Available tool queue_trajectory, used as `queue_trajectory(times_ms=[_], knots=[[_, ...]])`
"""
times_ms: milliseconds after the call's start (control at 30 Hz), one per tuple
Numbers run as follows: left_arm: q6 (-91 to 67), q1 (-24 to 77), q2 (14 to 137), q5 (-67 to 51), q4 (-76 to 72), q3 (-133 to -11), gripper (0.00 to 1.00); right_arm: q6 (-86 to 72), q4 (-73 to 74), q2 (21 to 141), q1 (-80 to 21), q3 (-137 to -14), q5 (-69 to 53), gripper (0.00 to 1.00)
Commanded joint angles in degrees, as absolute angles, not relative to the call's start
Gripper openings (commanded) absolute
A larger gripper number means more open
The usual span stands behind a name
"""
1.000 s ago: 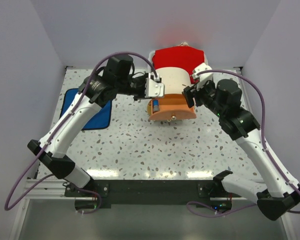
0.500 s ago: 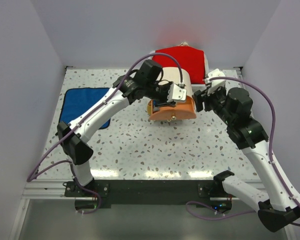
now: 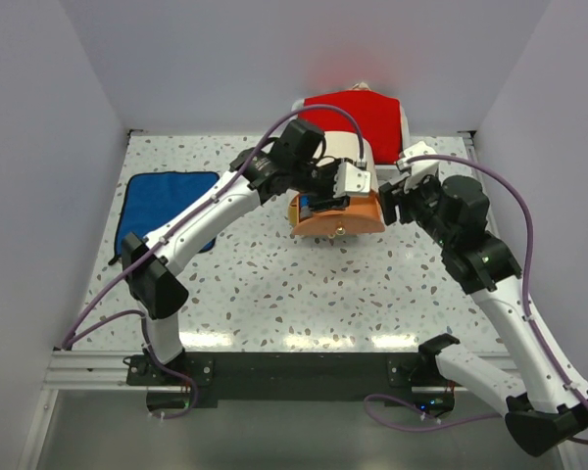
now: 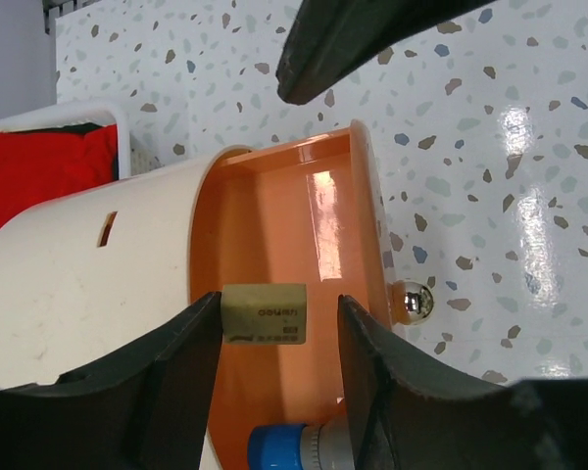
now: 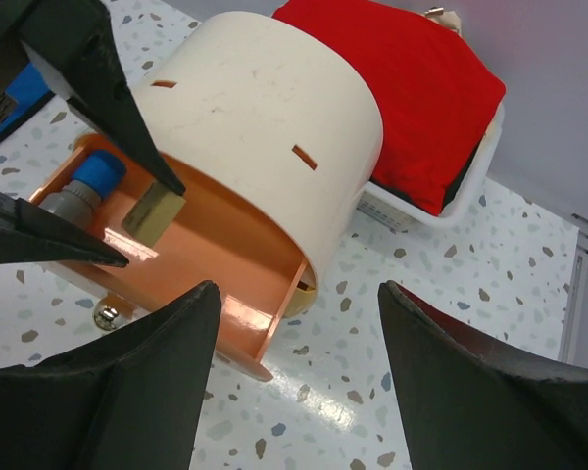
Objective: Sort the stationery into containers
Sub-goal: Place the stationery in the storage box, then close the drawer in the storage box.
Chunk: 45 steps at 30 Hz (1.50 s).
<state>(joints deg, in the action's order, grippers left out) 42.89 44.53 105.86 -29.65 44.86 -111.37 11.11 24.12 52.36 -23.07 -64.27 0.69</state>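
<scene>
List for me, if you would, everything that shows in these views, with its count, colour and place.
cream desktop unit: one, cream half-cylinder, far middle of the table
orange drawer: one, orange, pulled open from the unit's near side
gold knob: one, gold, on the drawer's front
tan eraser: one, tan, over the open drawer between the left fingers
blue-and-grey cap piece: one, lying in the drawer
white tray: one, white, behind the unit
red cloth: one, red, in the tray
blue cloth: one, blue, far left of the table
speckled table: one, white terrazzo
left gripper: black, open, over the drawer
right gripper: black, open and empty, right of the unit
</scene>
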Motion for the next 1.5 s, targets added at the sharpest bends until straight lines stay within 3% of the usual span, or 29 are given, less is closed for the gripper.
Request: queue_trajectory(times_ms=[0, 133, 167, 267, 333, 400, 433, 500, 533, 600, 633, 867, 1467], knots=[[39.38, 44.56, 103.89, -28.31, 39.91, -113.73, 0.57, 10.81, 24.26, 51.94, -22.76, -63.99, 0.18, 0.72], [37.09, 44.56, 100.04, -26.11, 36.66, -113.38, 0.64, 13.18, 26.45, 52.12, -22.85, -62.76, -7.79, 0.75], [37.18, 44.56, 99.06, -25.41, 35.17, -112.60, 0.71, 13.53, 26.63, 52.12, -22.76, -62.49, -8.87, 0.75], [39.29, 44.56, 96.07, -21.38, 33.41, -108.03, 0.72, 14.15, 27.42, 53.35, -22.76, -62.31, -12.46, 0.74], [37.11, 44.56, 93.18, -16.03, 31.13, -106.18, 0.72, 16.16, 29.00, 54.22, -22.76, -62.49, -16.15, 0.62], [35.60, 44.47, 88.54, -3.48, 25.25, -100.31, 0.72, 18.88, 28.75, 54.49, -22.76, -60.75, -20.99, 0.52], [33.07, 43.86, 86.85, 1.62, 22.70, -97.59, 0.72, 19.07, 28.13, 54.32, -22.85, -59.69, -21.88, 0.36], [29.11, 41.50, 82.47, 10.88, 18.29, -89.58, 0.66, 20.82, 26.81, 54.49, -22.85, -56.80, -24.50, 0.20], [23.35, 36.96, 81.14, 11.07, 18.46, -87.21, 0.53, 22.05, 26.72, 54.41, -22.85, -56.08, -25.65, 0.10], [16.99, 32.10, 77.28, 10.63, 20.65, -80.62, 0.27, 24.60, 25.93, 54.58, -22.94, -54.59, -28.11, 0.00], [11.92, 28.51, 76.04, 11.50, 21.87, -78.25, 0.00, 25.31, 25.67, 54.49, -23.03, -54.32, -28.91, 0.00], [5.45, 20.31, 66.63, 0.73, 22.32, -61.10, 0.00, 25.32, 22.16, 57.56, -23.38, -53.88, -28.21, 0.00], [4.40, 14.94, 65.83, -5.89, 22.33, -57.75, 0.00, 18.81, 2.82, 70.75, -23.64, -58.09, -21.62, 0.00]])
